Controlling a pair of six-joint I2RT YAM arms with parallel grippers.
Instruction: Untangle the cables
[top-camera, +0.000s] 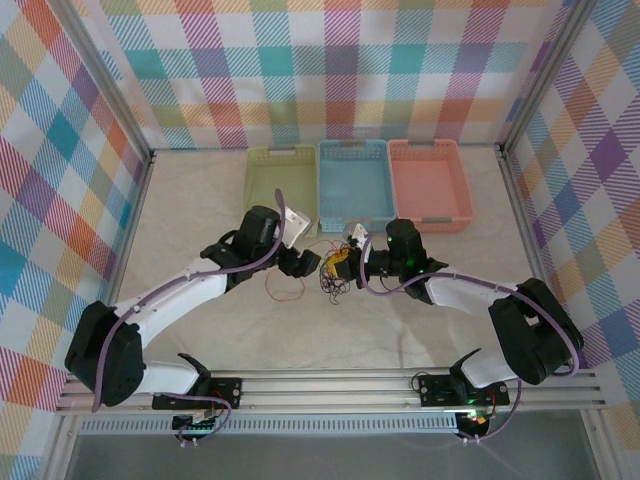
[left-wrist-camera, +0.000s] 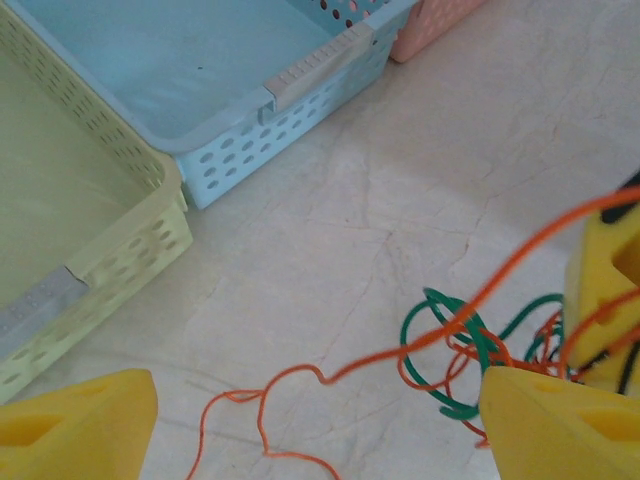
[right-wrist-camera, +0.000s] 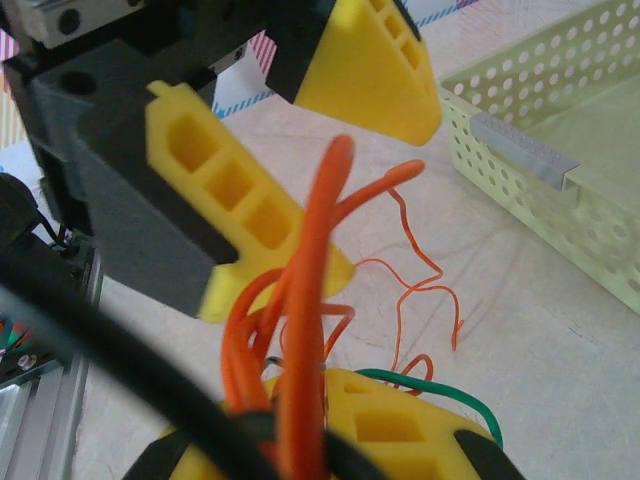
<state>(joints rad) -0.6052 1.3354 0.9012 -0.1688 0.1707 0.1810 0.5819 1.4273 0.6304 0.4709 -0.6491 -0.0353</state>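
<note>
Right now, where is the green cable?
Left wrist view, lower right: the green cable loops through the orange cable, below the blue basket.

Left tool (top-camera: 300, 263) and right tool (top-camera: 347, 262) faced each other at mid-table (top-camera: 200, 200), tangled cables (top-camera: 333, 283) between them. An orange loop (top-camera: 283, 291) trailed left. Green basket (top-camera: 262, 190), blue basket (top-camera: 355, 185) and pink basket (top-camera: 428, 180) stood behind, side by side.

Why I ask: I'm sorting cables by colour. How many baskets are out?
3, in a row at the far side: the green basket on the left, the blue basket in the middle, the pink basket on the right. None looks hidden.
</note>
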